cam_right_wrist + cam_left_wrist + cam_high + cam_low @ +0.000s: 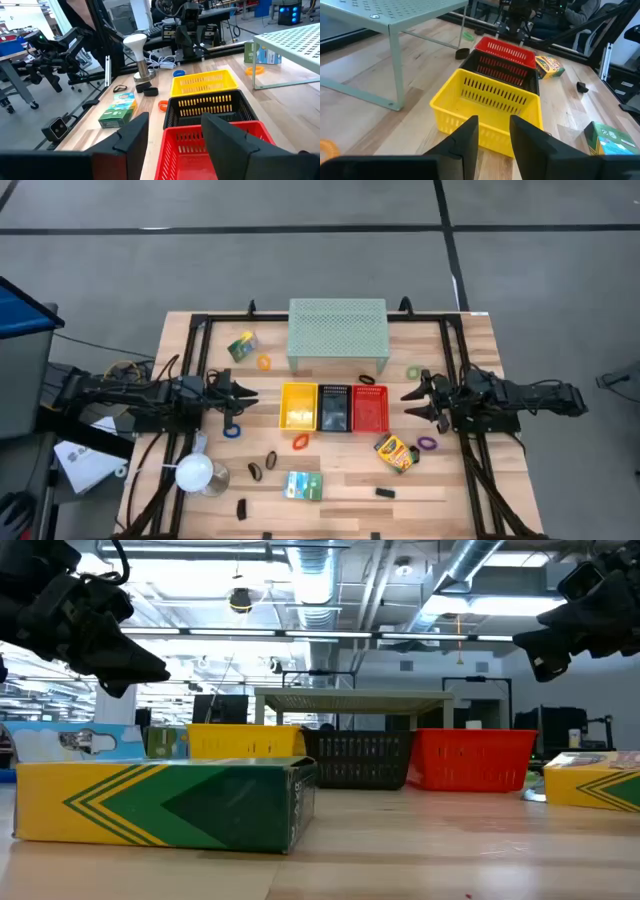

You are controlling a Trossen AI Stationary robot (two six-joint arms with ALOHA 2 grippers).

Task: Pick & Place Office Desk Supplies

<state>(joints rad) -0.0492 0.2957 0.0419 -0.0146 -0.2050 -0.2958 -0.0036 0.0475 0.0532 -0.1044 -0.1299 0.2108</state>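
Office desk supplies: lying scattered on the table around the three baskets (334,407), none held. Left gripper (246,399) hovering with fingers parted, empty, the blue ring band (232,430) lying just below it, nearest. Right gripper (412,402) hovering opposite, fingers parted, empty, nearer the purple ring band (427,444) and crayon box (396,452). Small black clips (241,507) showing poorly.

Grey floor (300,205), ceiling ducts (470,565), strip lights (200,632)
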